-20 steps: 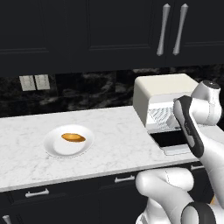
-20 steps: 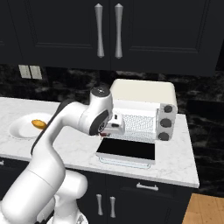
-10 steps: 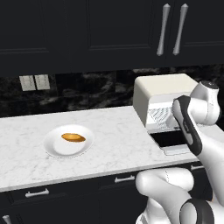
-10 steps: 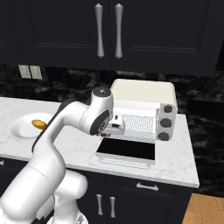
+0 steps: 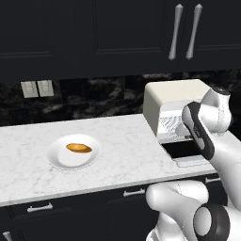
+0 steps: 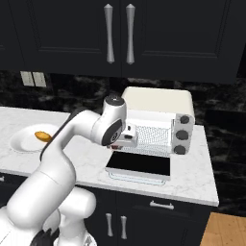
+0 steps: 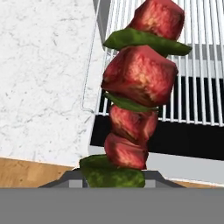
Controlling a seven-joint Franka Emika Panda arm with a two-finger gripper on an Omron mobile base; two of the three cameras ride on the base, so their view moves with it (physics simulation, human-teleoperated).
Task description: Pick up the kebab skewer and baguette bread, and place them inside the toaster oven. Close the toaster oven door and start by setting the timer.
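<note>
My gripper [image 6: 129, 137] is shut on the kebab skewer [image 7: 138, 87], whose red meat chunks and green pieces rise up the middle of the hand view. It hovers at the left of the toaster oven [image 6: 158, 103] mouth, just above the toaster oven door [image 6: 138, 166], which lies folded down flat. Behind the skewer runs the wire rack [image 7: 201, 65]. The baguette bread [image 5: 78, 148] lies on a white plate [image 5: 59, 160] far to the left on the counter, also seen as the loaf [image 6: 43, 136] at the left edge of the right base view.
The oven's knobs [image 6: 181, 134] sit in a column on its right face. Dark upper cabinets with pale handles [image 6: 119, 33] hang above. The white marble counter [image 5: 122, 150] stretches between plate and oven, with its front edge close to the open door.
The hand with the skewer has edged slightly right, toward the oven's opening. Plate, bread and oven door have stayed where they were.
</note>
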